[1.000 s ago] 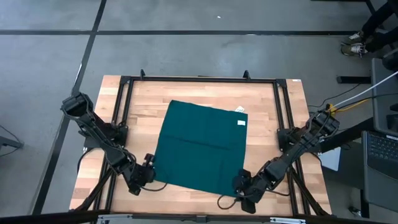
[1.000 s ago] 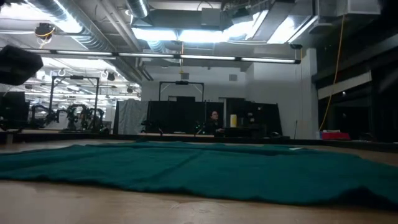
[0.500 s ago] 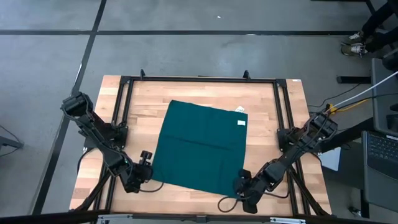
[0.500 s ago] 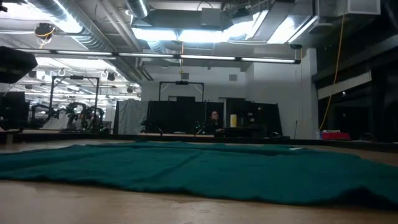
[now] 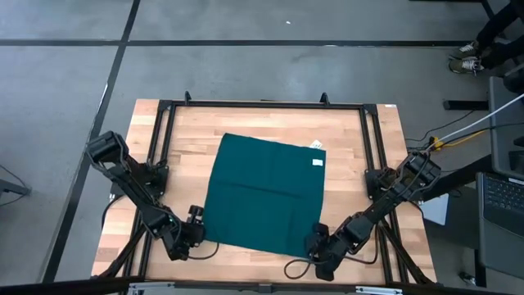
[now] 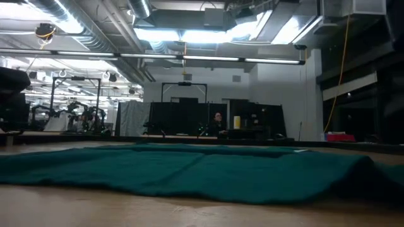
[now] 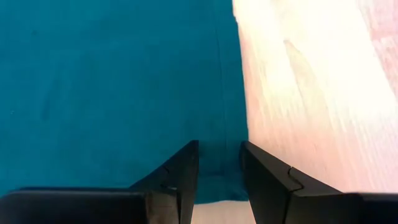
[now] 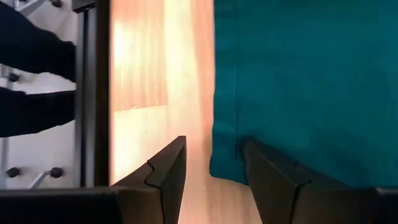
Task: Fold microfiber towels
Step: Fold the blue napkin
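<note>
The dark teal towel lies spread flat on the wooden table, with its white tag at the far right corner. My left gripper is open at the towel's near left corner. In the left wrist view its fingers stand over that corner. My right gripper is open at the near right corner. In the right wrist view one finger is over bare wood and the other over the towel. In the low view the towel's right end is humped up. My left gripper stands over the towel's near left corner, fingers pointing down. I cannot tell whether they touch the cloth. My right gripper straddles the towel's right edge beside the near right corner. I cannot tell whether its fingers touch it.
A black metal frame runs around the table top, with rails along both sides. A laptop and cables sit off the table's right side. A person's feet show on the floor at the far right.
My left arm has come down a little at the towel's near left corner. My right gripper has crept slightly toward the towel's near right corner. That corner now stands up in a small hump. The rest of the towel lies as before.
</note>
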You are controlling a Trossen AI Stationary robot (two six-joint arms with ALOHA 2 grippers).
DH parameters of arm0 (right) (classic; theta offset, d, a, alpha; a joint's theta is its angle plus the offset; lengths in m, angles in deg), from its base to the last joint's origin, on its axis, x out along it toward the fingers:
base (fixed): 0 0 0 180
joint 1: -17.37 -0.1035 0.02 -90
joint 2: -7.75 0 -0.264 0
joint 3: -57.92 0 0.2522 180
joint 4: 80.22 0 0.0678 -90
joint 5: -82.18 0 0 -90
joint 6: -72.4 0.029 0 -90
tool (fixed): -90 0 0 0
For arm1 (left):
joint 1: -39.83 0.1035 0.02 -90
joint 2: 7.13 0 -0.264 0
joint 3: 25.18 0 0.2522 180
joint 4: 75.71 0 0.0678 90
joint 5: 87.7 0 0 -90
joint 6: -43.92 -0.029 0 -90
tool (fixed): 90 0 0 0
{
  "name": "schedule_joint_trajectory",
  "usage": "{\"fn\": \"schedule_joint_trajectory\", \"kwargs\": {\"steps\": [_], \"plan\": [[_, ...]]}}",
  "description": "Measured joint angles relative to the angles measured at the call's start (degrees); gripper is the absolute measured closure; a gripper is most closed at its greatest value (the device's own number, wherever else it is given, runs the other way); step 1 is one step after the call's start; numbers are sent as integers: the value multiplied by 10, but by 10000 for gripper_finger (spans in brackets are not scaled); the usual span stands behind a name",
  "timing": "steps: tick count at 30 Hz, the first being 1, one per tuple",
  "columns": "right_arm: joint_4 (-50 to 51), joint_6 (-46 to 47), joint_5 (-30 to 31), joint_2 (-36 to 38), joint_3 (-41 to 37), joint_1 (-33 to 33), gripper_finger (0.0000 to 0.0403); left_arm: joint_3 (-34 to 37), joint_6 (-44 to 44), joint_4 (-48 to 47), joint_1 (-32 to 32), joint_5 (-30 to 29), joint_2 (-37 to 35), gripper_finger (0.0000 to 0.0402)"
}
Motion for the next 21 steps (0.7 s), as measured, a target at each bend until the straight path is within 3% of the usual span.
{"fn": "schedule_joint_trajectory", "kwargs": {"steps": [10,21], "plan": [[17,0,43,0,-1,2,248,0,24,2,0,-16,11,284],[19,3,48,-1,-2,3,363,0,56,9,0,-19,26,313]]}}
